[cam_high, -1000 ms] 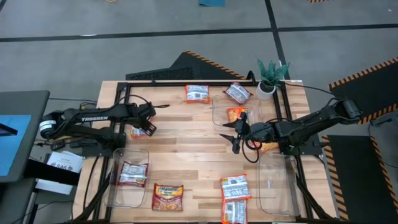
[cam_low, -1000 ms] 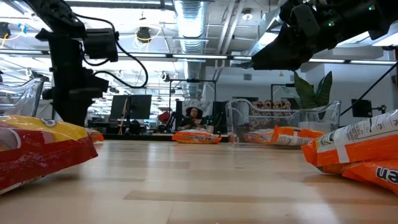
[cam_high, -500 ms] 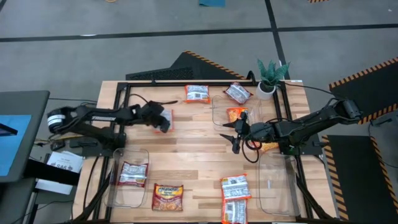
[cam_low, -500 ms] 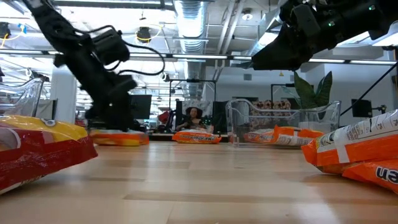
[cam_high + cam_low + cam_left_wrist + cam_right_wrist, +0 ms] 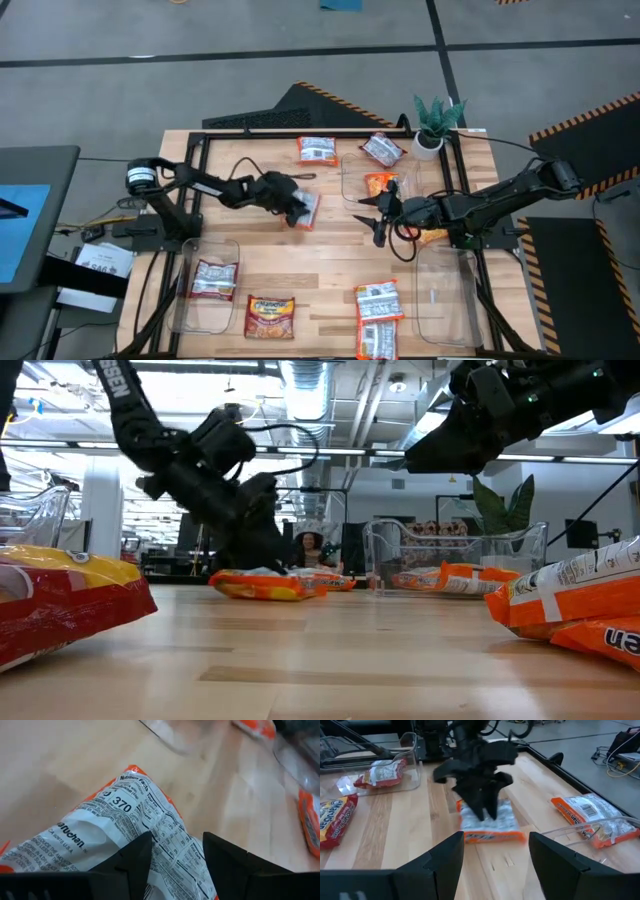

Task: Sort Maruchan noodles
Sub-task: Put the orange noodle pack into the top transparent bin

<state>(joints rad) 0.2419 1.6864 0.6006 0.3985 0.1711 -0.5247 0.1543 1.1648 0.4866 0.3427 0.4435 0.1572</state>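
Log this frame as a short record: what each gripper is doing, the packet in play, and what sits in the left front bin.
left gripper: shut on the orange-and-white plastic ramen packet, on the wooden table near its middle
right gripper: open, hovering empty by the clear bin near the plant
left front clear plastic bin: holds one red-and-silver packet

— Where is the left arm?

— Stretched from its base at the table's left edge toward the middle, links sloping steeply down. The left gripper (image 5: pixel 300 208) points down at the tabletop, its two dark fingers (image 5: pixel 131 862) closed on a packet (the grip shows plainly from the wrist).

— And the right arm?

— It reaches in from the right edge, elbow bent, forearm level above the table. The right gripper (image 5: pixel 378 214) hangs there with fingers (image 5: pixel 440 862) spread wide, holding nothing.
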